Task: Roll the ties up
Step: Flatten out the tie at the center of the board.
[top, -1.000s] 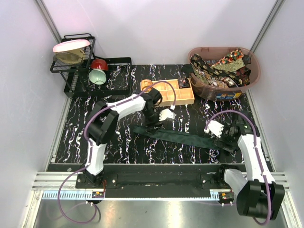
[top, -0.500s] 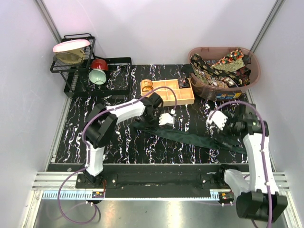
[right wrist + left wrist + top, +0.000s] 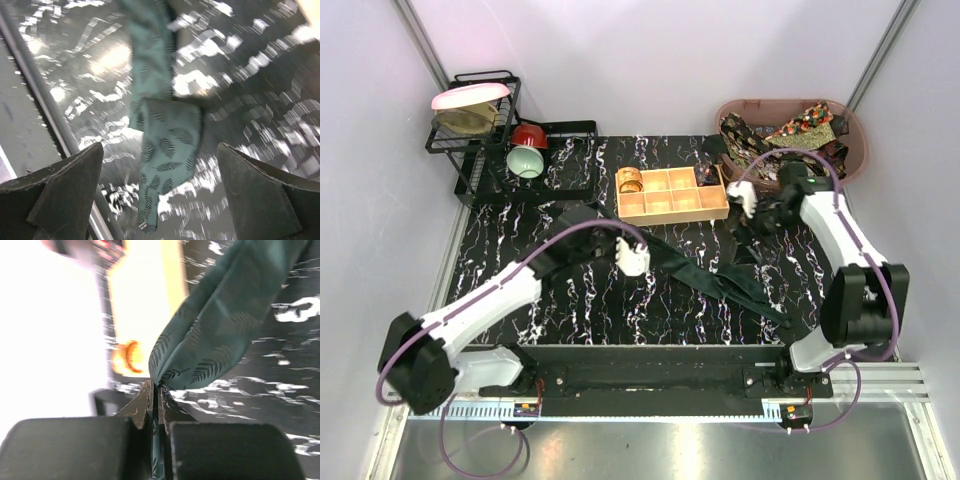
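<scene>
Black marble-look tabletop (image 3: 610, 312) with white veins, pale walls all round, and I'm using the tan wooden box (image 3: 670, 214) with the square compartments as my reference for everything. Way off to the box's left and a bit further back sits a black dish rack (image 3: 470, 130), with a pink plate (image 3: 470, 96) on top and a red bowl (image 3: 529, 135) and pale green cup (image 3: 525, 162) beside it. On the near side of the box, below its left end, the left gripper (image 3: 634, 260) has its fingers pinched tight on one end of the dark green tie (image 3: 715, 285). The left wrist view makes that obvious: fabric with a faint leaf print is squeezed right between the two pads and bulges out beyond them. From there the tie runs diagonally across the table, away from the box toward the near right. Inside the box, the far-left compartment holds a gold-orange roll (image 3: 630, 180), and there's something dark in the far-right one that I can't make out. Just off the box's right end hangs the right gripper (image 3: 744, 205), fingers spread wide with nothing between them. Its wrist view looks down on a folded stretch of the green tie, pretty blurry though. Right of the box and slightly behind it, a brownish oval basket (image 3: 855, 160) is piled with the patterned ties (image 3: 790, 135), dark with gold and red.
</scene>
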Robot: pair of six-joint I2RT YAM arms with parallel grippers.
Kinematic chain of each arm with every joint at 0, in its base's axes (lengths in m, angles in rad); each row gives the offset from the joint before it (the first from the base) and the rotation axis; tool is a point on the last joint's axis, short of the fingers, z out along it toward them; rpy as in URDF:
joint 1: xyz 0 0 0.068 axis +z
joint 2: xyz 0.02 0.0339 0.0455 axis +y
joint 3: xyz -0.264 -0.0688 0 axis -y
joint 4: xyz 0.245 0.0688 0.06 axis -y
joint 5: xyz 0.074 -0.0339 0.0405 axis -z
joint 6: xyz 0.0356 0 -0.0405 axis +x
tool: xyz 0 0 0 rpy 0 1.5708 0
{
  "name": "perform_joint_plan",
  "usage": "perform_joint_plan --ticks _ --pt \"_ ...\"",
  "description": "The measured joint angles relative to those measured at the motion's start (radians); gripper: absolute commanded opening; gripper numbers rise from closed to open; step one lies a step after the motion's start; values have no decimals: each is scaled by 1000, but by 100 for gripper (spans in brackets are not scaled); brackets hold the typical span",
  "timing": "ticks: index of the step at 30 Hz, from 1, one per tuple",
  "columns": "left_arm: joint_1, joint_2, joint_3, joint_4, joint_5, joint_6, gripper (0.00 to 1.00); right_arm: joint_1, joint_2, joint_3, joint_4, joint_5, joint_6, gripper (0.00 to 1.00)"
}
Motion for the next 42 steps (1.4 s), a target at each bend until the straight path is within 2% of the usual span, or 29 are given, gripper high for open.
perform_joint_plan --ticks 3,9,10,14,16,17,19,20,21,22,23,25,26,27,28,31,33,38,42 --pt "1 -82 -75 57 16 96 0 77 57 -2 33 -31 7 100" --pt "1 -192 -162 86 43 249 0 156 219 -6 149 -67 5 99" --pt "1 -213 -169 85 49 269 0 166 262 -3 165 -72 5 84" --pt "1 -283 -170 96 56 323 0 201 383 -2 208 -43 -11 45" --pt "1 -299 -164 97 55 332 0 216 396 -18 217 -16 -23 41" --pt "1 -300 -160 95 53 332 0 220 389 -32 216 2 -31 33" --pt "3 -300 -156 92 47 332 0 211 350 -82 215 37 -54 26" --pt "5 -300 -156 89 47 332 0 198 316 -112 210 58 -77 14" --pt "10 -300 -156 84 45 331 0 180 274 -143 197 82 -102 8" --pt "13 -300 -156 79 45 332 0 165 232 -167 180 103 -132 7" --pt "18 -303 -158 76 45 332 0 148 180 -199 170 129 -163 9" --pt "27 -312 -165 71 45 334 0 119 61 -274 142 188 -230 34" --pt "34 -321 -174 72 46 340 0 111 -6 -319 116 228 -281 54" --pt "38 -330 -181 70 46 347 0 111 -57 -355 83 259 -320 82" --pt "41 -337 -187 71 47 351 0 113 -89 -379 56 280 -338 99" --pt "50 -354 -194 72 58 365 0 114 -126 -385 -12 306 -368 100" --pt "51 -369 -194 82 77 381 0 113 -103 -306 -26 271 -333 100" --pt "53 -404 -194 95 133 417 0 118 37 5 50 14 -194 100" --pt "53 -433 -187 101 178 447 0 177 122 55 153 -132 -115 100"
